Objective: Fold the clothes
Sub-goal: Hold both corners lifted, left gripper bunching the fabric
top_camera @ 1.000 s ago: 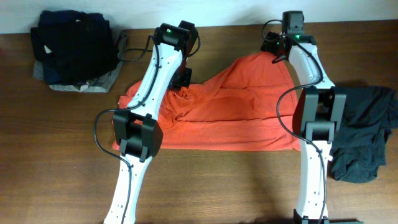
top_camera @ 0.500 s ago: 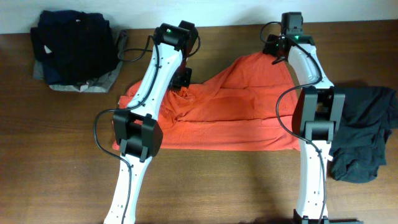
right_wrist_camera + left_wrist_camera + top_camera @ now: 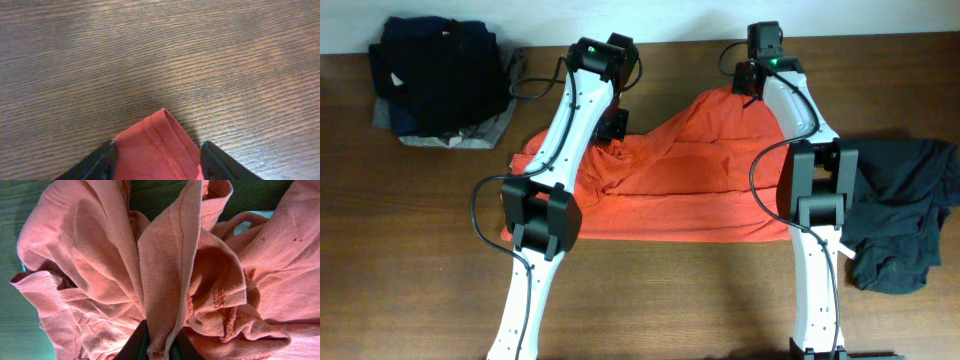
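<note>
Obs., standing at the near table edge, 12 o'clock = far side.

- Nearest: wooden table (image 3: 420, 290). Both arms rise from the 6 o'clock edge. The left arm (image 3: 535, 215) runs toward 11 o'clock and the right arm (image 3: 817, 200) toward 1 o'clock.
- Centre: red-orange T-shirt (image 3: 690, 190) lies spread on the table between the arms. Its near hem is roughly straight and passes under both. The cloth is flat at the near side and rumpled toward 10 o'clock. It climbs to a peak at 1 o'clock.
- 3 o'clock: charcoal garment (image 3: 905, 220) in a crumpled heap just beside the right arm, apart from the shirt.
- Left gripper (image 3: 613, 125), at 11 o'clock of the shirt: clamped on a bunched ridge of the shirt. In the wrist view a tall fold of fabric stands up out of the narrow jaws, with loose folds piled on either side.
- Right gripper (image 3: 748, 80), at the 1 o'clock peak: a hemmed corner of the shirt sits between its jaws, which stand apart. The cloth fills the gap, but I cannot tell whether they pinch it. Bare wood shows beyond the corner.
- Farthest, 10 o'clock corner: pile (image 3: 440, 80) of dark navy and grey garments, slightly apart from the shirt.
</note>
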Available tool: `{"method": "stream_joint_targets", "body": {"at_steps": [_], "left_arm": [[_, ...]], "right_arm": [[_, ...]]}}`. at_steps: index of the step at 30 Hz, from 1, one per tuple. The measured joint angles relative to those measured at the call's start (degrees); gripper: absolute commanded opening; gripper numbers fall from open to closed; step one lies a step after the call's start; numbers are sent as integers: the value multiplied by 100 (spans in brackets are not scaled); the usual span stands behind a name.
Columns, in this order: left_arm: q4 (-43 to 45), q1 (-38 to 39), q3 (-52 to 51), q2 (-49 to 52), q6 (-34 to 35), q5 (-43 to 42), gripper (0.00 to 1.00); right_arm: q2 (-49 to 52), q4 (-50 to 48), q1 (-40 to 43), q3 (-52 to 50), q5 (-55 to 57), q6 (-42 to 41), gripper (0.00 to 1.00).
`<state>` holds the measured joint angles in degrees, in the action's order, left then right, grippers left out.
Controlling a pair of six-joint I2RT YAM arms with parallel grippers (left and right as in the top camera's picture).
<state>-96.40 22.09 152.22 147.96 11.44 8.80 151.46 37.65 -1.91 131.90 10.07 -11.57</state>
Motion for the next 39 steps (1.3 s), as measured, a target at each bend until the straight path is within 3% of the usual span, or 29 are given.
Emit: {"method": "stream_joint_targets", "body": {"at_steps": [4, 9, 15, 19, 20, 22, 23, 28, 39], "left_arm": [[0, 2, 0, 0, -2, 0, 15], [2, 2, 0, 0, -2, 0, 15], [17, 2, 0, 0, -2, -2, 15], [20, 2, 0, 0, -2, 0, 15], [20, 0, 0, 0, 0, 0, 14], [24, 2, 0, 0, -2, 0, 14], [37, 2, 0, 0, 0, -2, 15], [120, 2, 0, 0, 0, -2, 15], [166, 0, 0, 0, 0, 0, 15]], "right_arm": [[0, -4, 0, 0, 7, 26, 44], [2, -20, 0, 0, 111, 59, 25], [11, -22, 0, 0, 256, 57, 9], [26, -44, 15, 0, 284, -44, 4], [26, -44, 24, 2, 282, -48, 10], [28, -46, 44, 11, 273, -63, 36], [33, -48, 57, 11, 254, -72, 43], [61, -92, 114, 114, 144, -63, 68], [68, -214, 118, 409, -50, -52, 72]]}}
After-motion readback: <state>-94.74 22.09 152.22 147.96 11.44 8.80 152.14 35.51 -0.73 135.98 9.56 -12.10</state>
